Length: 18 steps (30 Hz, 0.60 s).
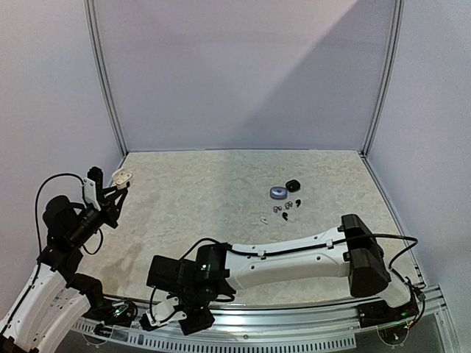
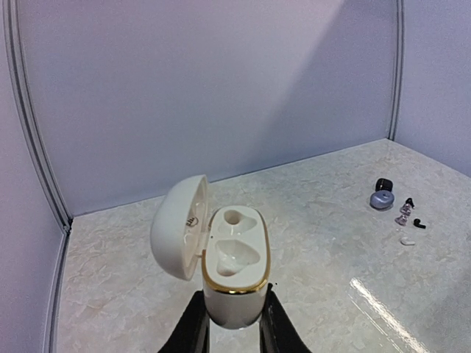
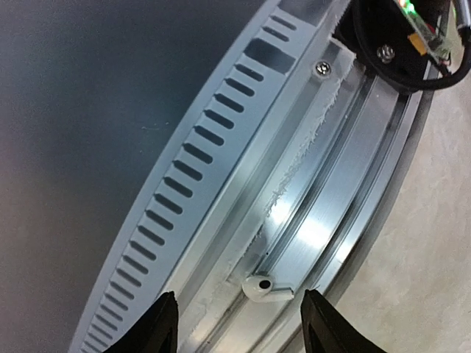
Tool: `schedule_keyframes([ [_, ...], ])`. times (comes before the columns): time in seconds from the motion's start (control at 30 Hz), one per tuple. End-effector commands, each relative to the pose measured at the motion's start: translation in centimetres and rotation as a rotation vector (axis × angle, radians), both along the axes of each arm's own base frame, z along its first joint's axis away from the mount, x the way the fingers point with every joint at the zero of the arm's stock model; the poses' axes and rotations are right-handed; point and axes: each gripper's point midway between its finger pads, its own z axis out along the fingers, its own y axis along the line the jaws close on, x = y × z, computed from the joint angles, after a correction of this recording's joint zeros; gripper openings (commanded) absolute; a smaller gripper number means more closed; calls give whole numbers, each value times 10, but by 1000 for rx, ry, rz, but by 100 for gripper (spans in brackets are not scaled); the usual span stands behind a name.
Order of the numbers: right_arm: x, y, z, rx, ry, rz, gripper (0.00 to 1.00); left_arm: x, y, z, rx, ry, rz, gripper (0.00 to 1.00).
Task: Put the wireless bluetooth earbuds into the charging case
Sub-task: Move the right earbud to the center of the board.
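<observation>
**Left gripper clamps the open white charging case; earbuds lie well apart on the table**

Black fingers of the left gripper press on both sides of the case's lower body and hold it upright above the table, at the table's left side in the top view. The case is glossy off-white, with a thin gold band around its mouth. Its rounded lid is swung open to the left. Two moulded wells show inside the body, one smaller and farther from the camera, one larger and nearer.

The right gripper is spread wide with nothing between its fingers. It hangs over the slotted metal rail at the near edge, the right arm reaching across toward the left.

The earbuds sit in a small cluster right of the table's centre: pale silvery ones, black ones, and a white earbud a little apart on the near left. Just behind them are a round bluish-silver case and a black case; whether these two touch cannot be told.

The table is a pale, mottled, stone-like beige with a soft sheen and a bright glare streak in the left wrist view. Plain pale lilac walls close it in on three sides, with slim metal strips running up the corners.
</observation>
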Motion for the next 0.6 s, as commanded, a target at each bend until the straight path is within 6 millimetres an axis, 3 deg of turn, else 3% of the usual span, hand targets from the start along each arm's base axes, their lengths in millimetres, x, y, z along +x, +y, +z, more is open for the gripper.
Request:
schedule_keyframes([
  [0.0, 7, -17, 26, 45, -27, 222, 54, 4, 3, -7, -3, 22, 8, 0],
  [0.17, 20, -29, 3, -24, -58, 324, 46, 5, 2, -11, -3, 37, 4, 0],
  [0.57, 21, -6, -29, 15, -67, 371, 41, 4, -2, -13, -4, 47, -26, 0],
])
